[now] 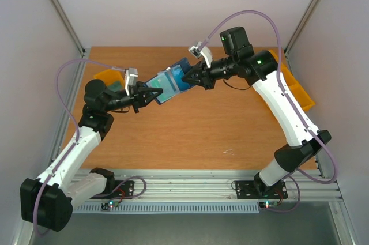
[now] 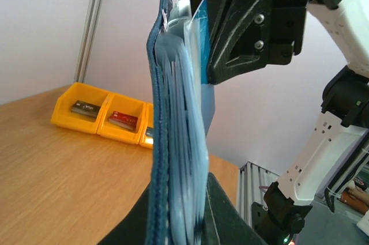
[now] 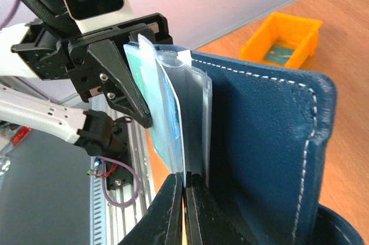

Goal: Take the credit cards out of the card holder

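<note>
Left gripper [image 1: 140, 96] is clamping one end of the card holder [image 1: 167, 86]. Right gripper [image 1: 192, 76] is pinching fully closed on a thin leaf at the opposite end, so the holder is hanging in the air between the two, off the worktop [image 1: 190, 135]. Can't tell whether that leaf is a credit card or a sleeve [image 3: 196, 101]; the flat blue sheet [image 2: 206, 83] beside the right gripper may be a card. I'd be pulling with the right straight along the sleeve plane, away from the left gripper, slowly, with the left only anchoring. Any twist is likely dragging the whole sleeve stack along. The gripper noses are sitting close, so there's no room inward; open room is lying behind the right gripper and below it. One yellow bin [image 3: 282, 40] is sitting beyond the left gripper and a row of yellow bins [image 2: 98, 112] beyond the right, both well apart.
</note>
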Available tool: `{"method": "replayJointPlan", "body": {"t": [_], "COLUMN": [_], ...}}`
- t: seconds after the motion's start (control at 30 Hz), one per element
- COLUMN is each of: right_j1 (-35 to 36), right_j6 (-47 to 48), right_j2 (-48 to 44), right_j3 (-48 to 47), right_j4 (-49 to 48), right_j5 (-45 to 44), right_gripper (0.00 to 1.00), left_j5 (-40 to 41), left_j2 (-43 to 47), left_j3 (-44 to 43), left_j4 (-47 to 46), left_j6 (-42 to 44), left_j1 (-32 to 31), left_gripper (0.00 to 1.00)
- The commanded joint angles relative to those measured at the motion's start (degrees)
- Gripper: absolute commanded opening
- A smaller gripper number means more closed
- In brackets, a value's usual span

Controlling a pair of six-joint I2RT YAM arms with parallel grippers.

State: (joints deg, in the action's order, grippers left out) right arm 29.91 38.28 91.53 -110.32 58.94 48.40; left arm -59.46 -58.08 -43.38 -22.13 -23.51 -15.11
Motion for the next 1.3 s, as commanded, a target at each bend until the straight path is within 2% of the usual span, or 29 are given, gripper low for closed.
{"method": "replayJointPlan", "body": {"t": [0.0,0.13,0.4,0.57,0.7,0.93,1.13,1.27], "right_j1": [-0.88,-3.58,-5.91,-7.44,-9.35,-10.84,-10.84,-11.24], "right_j6": [2.25,2.26,-0.52,-4.89,-6.38,-8.29,-8.65,-7.12], "right_j2": [-1.64,-3.18,-5.28,-5.23,-4.57,-2.11,-1.37,1.18], "right_j3": [-2.78,-3.27,-2.58,-2.44,-2.32,-4.33,-6.38,-10.48], "right_j4": [3.24,4.9,5.8,5.29,7.27,10.71,11.73,16.66], "right_j5": [-6.16,-9.71,-15.19,-32.24,-38.97,-43.87,-49.15,-58.27], "right_gripper": [0.01,0.01,0.01,0.01,0.01,0.01,0.01,0.01], "left_j5": [1.67,11.03,17.57,23.02,24.72,30.19,38.47,42.47], "left_j2": [0.8,-0.02,-3.01,-4.9,-4.79,-3.0,-3.38,-5.62], "left_j3": [-0.42,0.14,3.84,4.76,5.58,9.94,14.71,16.85], "left_j4": [3.68,13.11,19.36,20.27,18.79,13.29,6.8,1.51], "left_j6": [3.46,8.08,14.29,14.28,13.46,10.34,4.5,-1.64], "left_j1": [-0.23,-0.25,-0.23,-0.63,-1.1,-1.48,-1.54,-1.52], "left_gripper": [0.0,0.0,0.0,0.0,0.0,0.0,0.0,0.0]}}
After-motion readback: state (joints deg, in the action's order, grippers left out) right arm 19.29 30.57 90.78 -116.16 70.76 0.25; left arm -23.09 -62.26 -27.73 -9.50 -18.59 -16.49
